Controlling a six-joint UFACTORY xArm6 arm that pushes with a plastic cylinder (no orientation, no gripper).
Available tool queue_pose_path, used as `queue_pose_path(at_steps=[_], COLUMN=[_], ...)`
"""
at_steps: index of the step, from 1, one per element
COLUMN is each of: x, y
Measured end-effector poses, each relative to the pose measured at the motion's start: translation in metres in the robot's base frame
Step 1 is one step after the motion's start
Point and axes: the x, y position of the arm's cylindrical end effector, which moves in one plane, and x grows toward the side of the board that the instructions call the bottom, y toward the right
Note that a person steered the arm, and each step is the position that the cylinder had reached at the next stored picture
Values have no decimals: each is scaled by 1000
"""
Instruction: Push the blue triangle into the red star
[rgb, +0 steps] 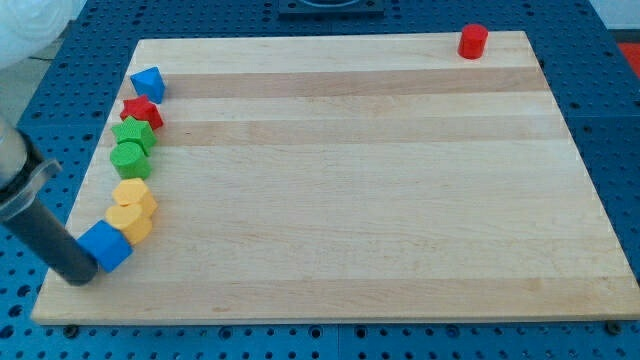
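Observation:
The blue triangle (148, 83) lies near the board's left edge, toward the view's top. The red star (142, 112) lies just below it, apparently touching or nearly so. My rod comes in from the view's left edge; my tip (78, 274) rests near the board's bottom left corner, right beside the left side of a blue cube (106, 246), far below the triangle and star.
Down the left edge below the red star: a green star (133, 133), a green cylinder (129, 158), a yellow block (132, 193) and a second yellow block (128, 219). A red cylinder (472, 41) stands at the board's (350, 180) top right.

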Motion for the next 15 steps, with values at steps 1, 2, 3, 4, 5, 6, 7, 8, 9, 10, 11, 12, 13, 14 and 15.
queue_pose_path(at_steps=[1, 2, 3, 4, 5, 6, 7, 8, 9, 10, 11, 12, 13, 14, 15], x=[-13, -13, -37, -85, -114, -93, -61, -99, -132, -132, -127, -81, -75, -115, -116], y=[31, 75, 78, 49, 44, 77, 24, -37, -13, 13, -42, 9, 38, 36, 40])
